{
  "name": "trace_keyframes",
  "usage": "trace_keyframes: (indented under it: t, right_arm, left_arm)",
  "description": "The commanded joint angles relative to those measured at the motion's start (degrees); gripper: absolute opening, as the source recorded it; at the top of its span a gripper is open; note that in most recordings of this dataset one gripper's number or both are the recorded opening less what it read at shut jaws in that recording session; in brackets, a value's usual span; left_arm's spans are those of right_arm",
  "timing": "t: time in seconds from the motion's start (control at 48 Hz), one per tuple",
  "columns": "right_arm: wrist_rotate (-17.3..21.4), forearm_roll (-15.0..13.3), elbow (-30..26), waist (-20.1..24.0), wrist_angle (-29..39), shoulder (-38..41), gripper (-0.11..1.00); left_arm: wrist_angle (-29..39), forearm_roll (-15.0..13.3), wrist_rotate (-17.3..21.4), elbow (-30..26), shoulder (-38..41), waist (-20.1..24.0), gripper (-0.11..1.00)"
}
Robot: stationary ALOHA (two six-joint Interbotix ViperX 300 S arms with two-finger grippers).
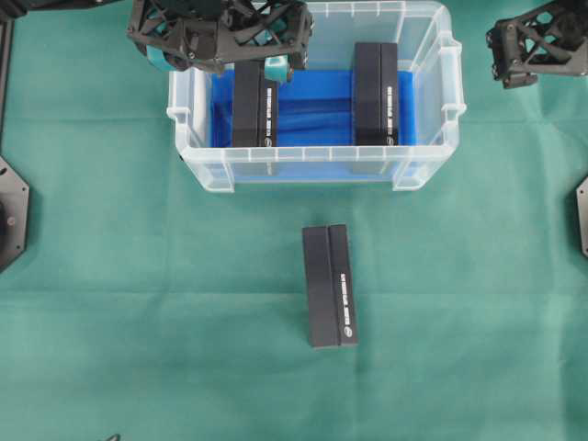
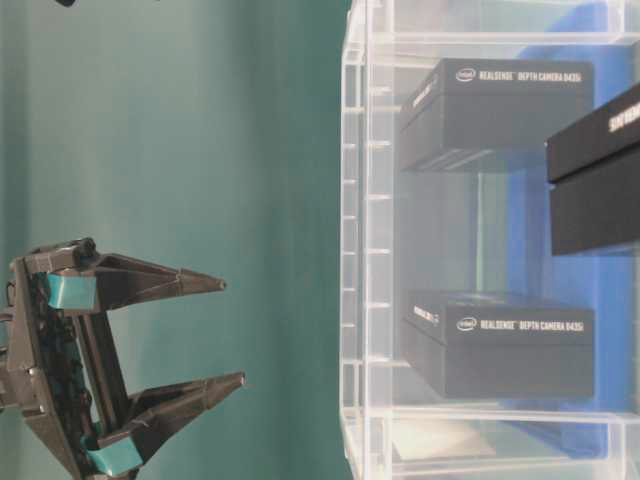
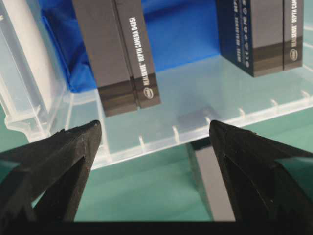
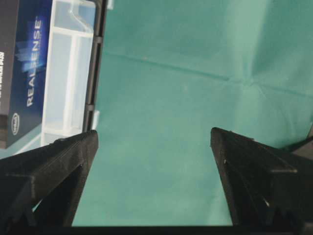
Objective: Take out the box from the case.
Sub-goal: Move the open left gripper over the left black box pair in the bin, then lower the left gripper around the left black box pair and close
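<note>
**Lining up on the left-hand box in the case**

I have the left gripper [image 1: 220,57] hovering over the upper left of the case [image 1: 423,175], jaws spread wide and holding nothing. Directly under it stands the left box [image 1: 254,106] on the blue cloth [image 1: 315,108]; the right box [image 1: 376,94] stands near the opposite wall. A third box [image 1: 330,286] already lies on the green table cover [image 1: 110,303], below the case in the overhead view. The right gripper [image 4: 154,183] idles at the upper right, jaws also apart, empty. Next, I judge, I must descend with the jaws straddling the left box, then close.
</note>
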Motion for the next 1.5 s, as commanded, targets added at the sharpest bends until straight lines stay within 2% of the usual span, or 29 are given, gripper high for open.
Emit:
trace_keyframes:
  t: [0.0, 0.792, 1.0, 1.479]
  right_arm:
    - [-0.1, -0.2, -0.4, -0.1, -0.3, -0.3, 0.93]
    - [-0.1, -0.2, -0.4, -0.1, -1.1, -0.3, 0.93]
    - [-0.1, -0.3, -0.4, -0.1, -1.5, -0.3, 0.93]
    - [-0.2, -0.4, -0.4, -0.1, -1.6, -0.3, 0.93]
  left_arm:
    - [-0.1, 0.4, -0.1, -1.1, -0.6, 0.1, 0.96]
    - [-0.1, 0.7, -0.2, -0.2, -0.6, 0.1, 0.96]
    - [-0.7, 1.3, -0.9, 1.8, -0.6, 0.1, 0.96]
    - [-7.1, 2.3, -2.5, 7.8, -0.6, 0.2, 0.96]
